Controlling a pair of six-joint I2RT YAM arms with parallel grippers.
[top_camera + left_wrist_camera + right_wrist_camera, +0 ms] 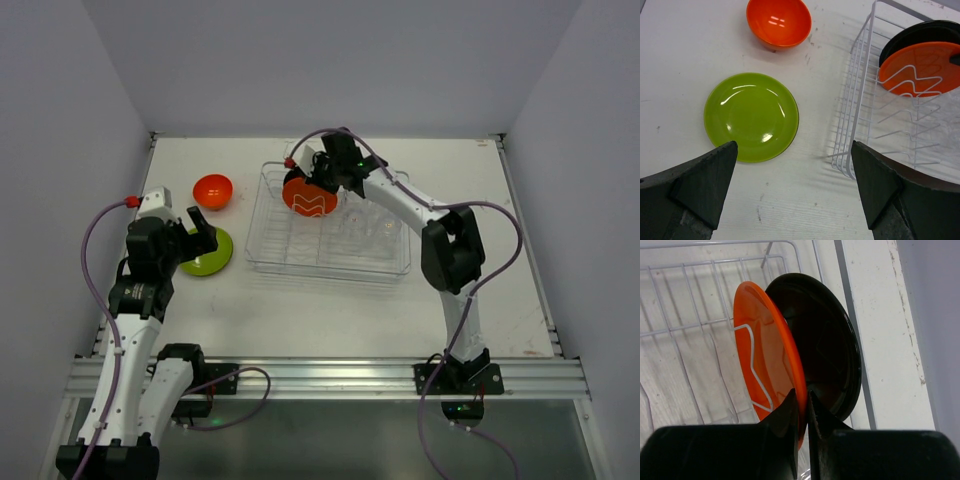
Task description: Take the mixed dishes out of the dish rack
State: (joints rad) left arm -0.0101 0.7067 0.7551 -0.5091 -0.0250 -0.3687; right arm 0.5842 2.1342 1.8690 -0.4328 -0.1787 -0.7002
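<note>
The right gripper (802, 405) is pinched narrow on the rim of the red-orange plate (765, 355), one finger on each face. The plate stands on edge in the dish rack (690, 330), with a white zigzag divider wire crossing its front. The black plate (830, 350) stands just behind it, face to face and very close, with the far finger squeezed into the thin gap between the two. Beyond the black plate the rack's end wires run close by, then a strip of bare table and the enclosure wall. From above, this gripper (335, 170) sits over the rack's far left corner. Faint clear tumblers (368, 228) stand in the right half of the rack.

The left gripper (794, 150) is spread wide and holds nothing. It hovers over the far left part of the lime green plate (751, 116), which lies flat. The orange bowl (779, 22) sits upright beyond the plate, apart from it. The rack's left wall (850, 115) rises to the right, a band of open tabletop between it and the green plate's edge.
</note>
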